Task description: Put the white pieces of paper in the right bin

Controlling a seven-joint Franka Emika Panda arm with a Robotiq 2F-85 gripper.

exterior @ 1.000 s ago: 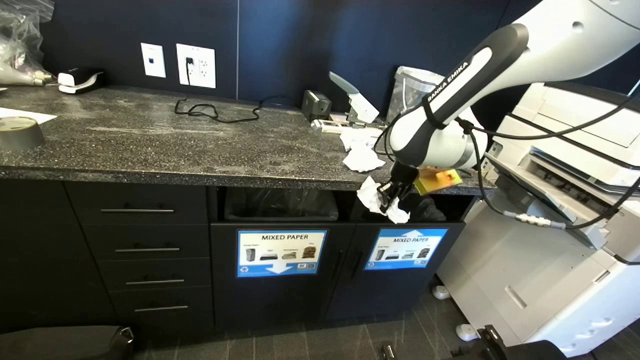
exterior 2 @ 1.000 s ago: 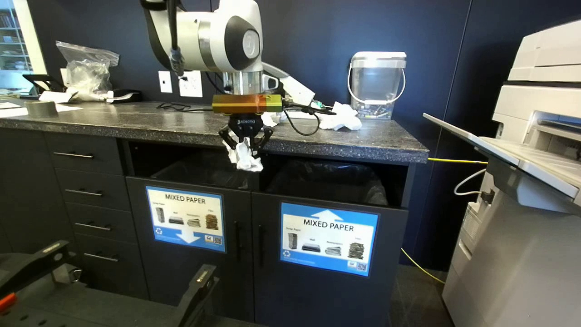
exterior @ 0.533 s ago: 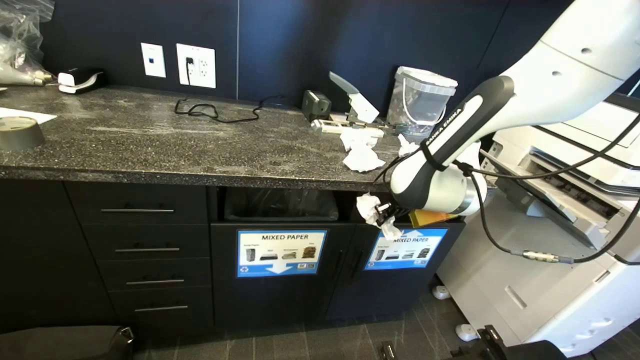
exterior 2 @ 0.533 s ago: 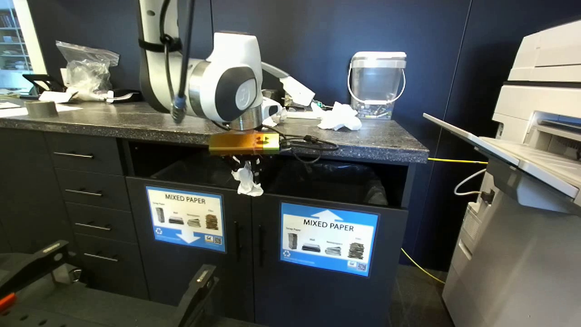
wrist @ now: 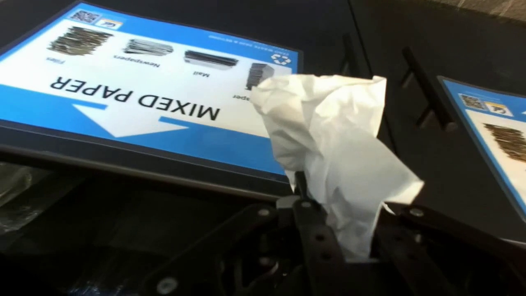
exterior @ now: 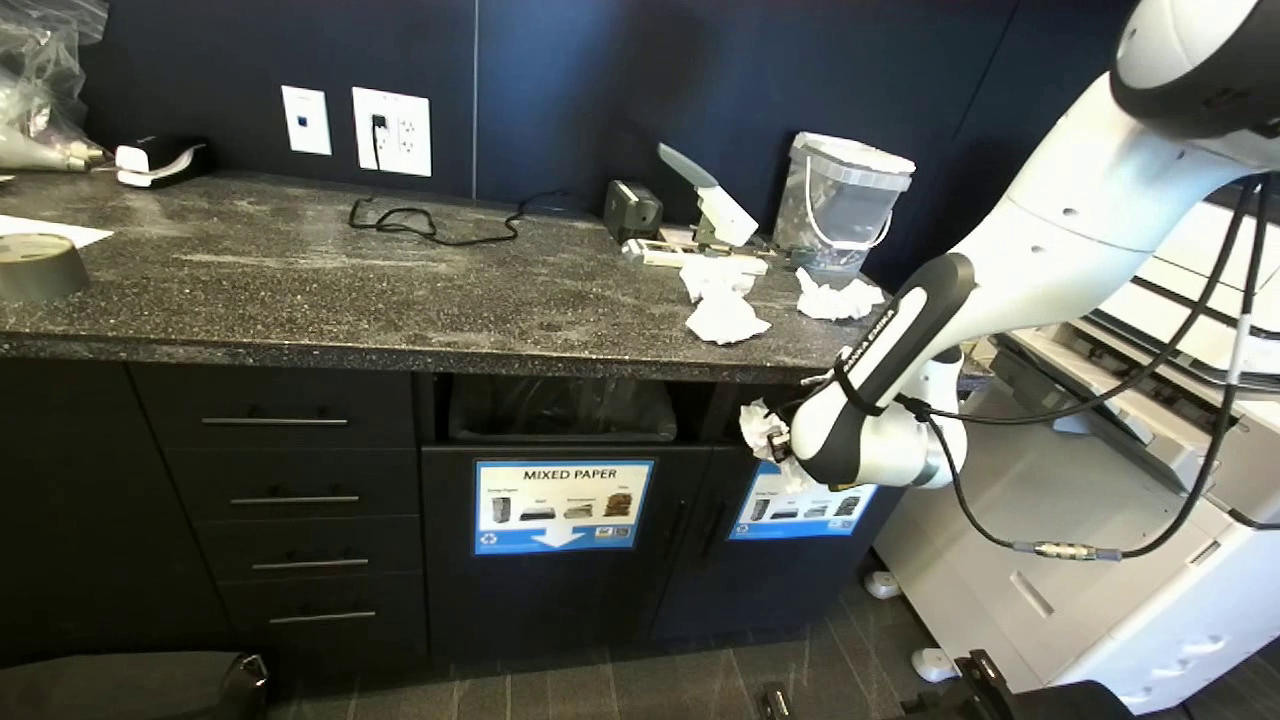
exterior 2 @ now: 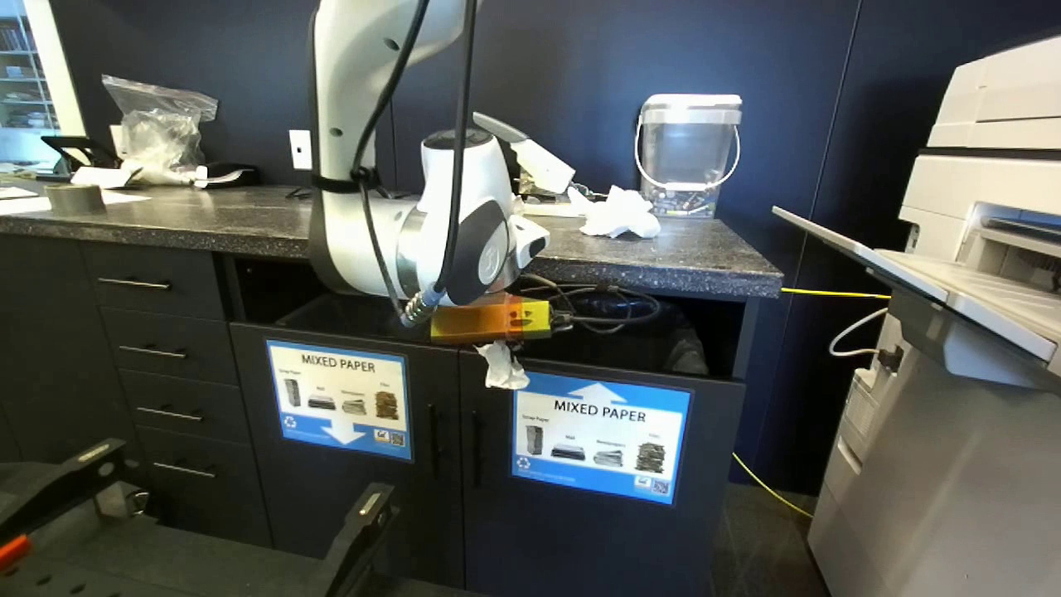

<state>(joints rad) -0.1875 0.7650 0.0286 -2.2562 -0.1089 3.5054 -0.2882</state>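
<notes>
My gripper (exterior: 776, 443) is shut on a crumpled white paper (exterior: 760, 428), which sticks out past the fingers (wrist: 341, 201). The held paper also shows in the wrist view (wrist: 328, 131) and in an exterior view (exterior 2: 503, 367), where the wrist camera hides the fingers. It hangs at the top edge of the right door, near the left end of the right bin (exterior 2: 690, 352). That bin has a clear liner, seen at the left of the wrist view (wrist: 16, 193). More crumpled white paper lies on the counter: one bunch (exterior: 725, 312) and another piece (exterior: 840, 298).
The left bin (exterior: 560, 434) stands under the counter (exterior: 400, 300). The counter's front edge overhangs both bins. Doors with MIXED PAPER signs (exterior 2: 601, 435) front them. A paper cutter (exterior: 720, 215), a clear bucket (exterior 2: 690, 153) and a printer (exterior: 1050, 560) stand nearby.
My gripper has come down from counter height with the paper, then shifted toward the right bin. The arm now uncovers the counter paper by the bucket.
</notes>
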